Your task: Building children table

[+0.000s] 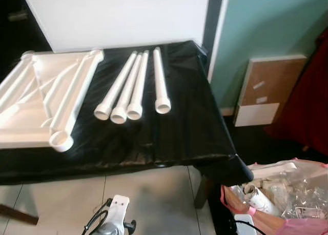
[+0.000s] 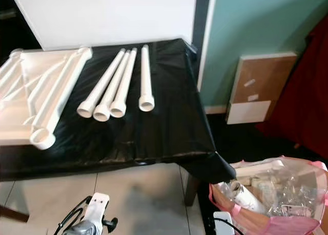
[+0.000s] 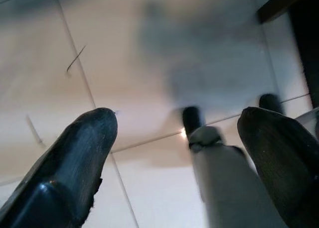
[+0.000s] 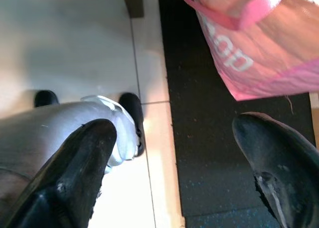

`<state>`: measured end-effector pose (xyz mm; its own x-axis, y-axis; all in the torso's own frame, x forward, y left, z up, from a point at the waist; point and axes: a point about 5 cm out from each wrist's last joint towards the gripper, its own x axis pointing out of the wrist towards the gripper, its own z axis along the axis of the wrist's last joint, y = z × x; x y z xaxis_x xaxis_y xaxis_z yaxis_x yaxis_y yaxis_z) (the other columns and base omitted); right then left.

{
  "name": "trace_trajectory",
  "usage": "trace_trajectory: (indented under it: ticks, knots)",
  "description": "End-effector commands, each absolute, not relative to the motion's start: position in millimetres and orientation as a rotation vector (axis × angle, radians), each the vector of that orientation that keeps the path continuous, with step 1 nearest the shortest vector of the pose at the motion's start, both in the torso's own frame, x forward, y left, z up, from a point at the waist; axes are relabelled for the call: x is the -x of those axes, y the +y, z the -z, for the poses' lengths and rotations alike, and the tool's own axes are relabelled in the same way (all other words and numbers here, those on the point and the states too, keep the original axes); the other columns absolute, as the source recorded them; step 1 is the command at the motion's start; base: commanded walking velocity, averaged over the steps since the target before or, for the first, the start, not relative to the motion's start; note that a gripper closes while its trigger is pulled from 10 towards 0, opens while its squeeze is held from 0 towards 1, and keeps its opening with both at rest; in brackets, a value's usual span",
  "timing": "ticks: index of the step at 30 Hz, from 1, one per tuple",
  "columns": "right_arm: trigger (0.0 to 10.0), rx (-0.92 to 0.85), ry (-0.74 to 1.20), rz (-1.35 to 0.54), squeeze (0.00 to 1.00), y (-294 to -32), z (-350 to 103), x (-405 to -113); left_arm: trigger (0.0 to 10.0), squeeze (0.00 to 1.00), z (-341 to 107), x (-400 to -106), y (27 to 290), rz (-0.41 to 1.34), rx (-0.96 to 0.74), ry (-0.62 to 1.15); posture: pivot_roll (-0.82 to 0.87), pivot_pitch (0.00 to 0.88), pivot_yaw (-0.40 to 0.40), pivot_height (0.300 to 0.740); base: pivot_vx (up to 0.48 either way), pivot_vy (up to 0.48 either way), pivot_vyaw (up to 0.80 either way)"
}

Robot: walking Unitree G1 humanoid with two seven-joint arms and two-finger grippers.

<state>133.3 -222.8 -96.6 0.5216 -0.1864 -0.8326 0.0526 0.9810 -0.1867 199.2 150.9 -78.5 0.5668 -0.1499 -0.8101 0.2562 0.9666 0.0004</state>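
Observation:
A white children's table top (image 1: 36,99) lies upside down on the left of a black-covered table (image 1: 174,137), with a round leg socket (image 1: 60,140) at its near corner. Three white tube legs (image 1: 125,89) lie side by side to its right. A fourth leg (image 1: 160,81) lies a little apart from them. Both arms hang low, in front of the table. My left gripper (image 3: 177,121) is open over pale floor tiles. My right gripper (image 4: 174,128) is open above a dark mat, near a pink bag (image 4: 259,44). Neither gripper holds anything.
A pink-rimmed plastic bag (image 1: 287,194) of packaging and small parts stands on the floor at the right. A brown and white board (image 1: 269,89) leans on the teal wall. A white panel (image 1: 118,14) stands behind the table. Pale tiles (image 1: 154,199) lie before it.

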Motion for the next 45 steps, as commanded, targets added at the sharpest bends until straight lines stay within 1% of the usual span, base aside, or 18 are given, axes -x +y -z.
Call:
trace_trajectory:
  ticks: [1, 26, 34, 45]
  knots:
    - [10.0, 0.127, 1.035, 0.136, 0.00, -217, 100, -128, 10.0, 0.00, 84, -188, 158, 0.234, -0.130, 0.986, -0.04, 0.000, 0.053, 0.740, 0.000, 0.000, 0.00]
    - [10.0, 0.145, 1.049, 0.105, 0.00, -215, 102, -123, 10.0, 0.00, 85, -187, 156, 0.228, -0.121, 1.001, -0.03, 0.000, 0.044, 0.740, 0.000, 0.000, 0.00]
    - [10.0, 0.138, 1.061, 0.114, 0.00, -215, 103, -118, 10.0, 0.00, 85, -186, 156, 0.218, -0.112, 1.005, -0.03, 0.000, 0.058, 0.740, 0.000, 0.000, 0.00]
    - [10.0, 0.114, 1.066, 0.124, 0.00, -210, 105, -115, 10.0, 0.00, 86, -185, 158, 0.223, -0.117, 1.012, -0.02, 0.000, 0.076, 0.740, 0.000, 0.270, 0.00]
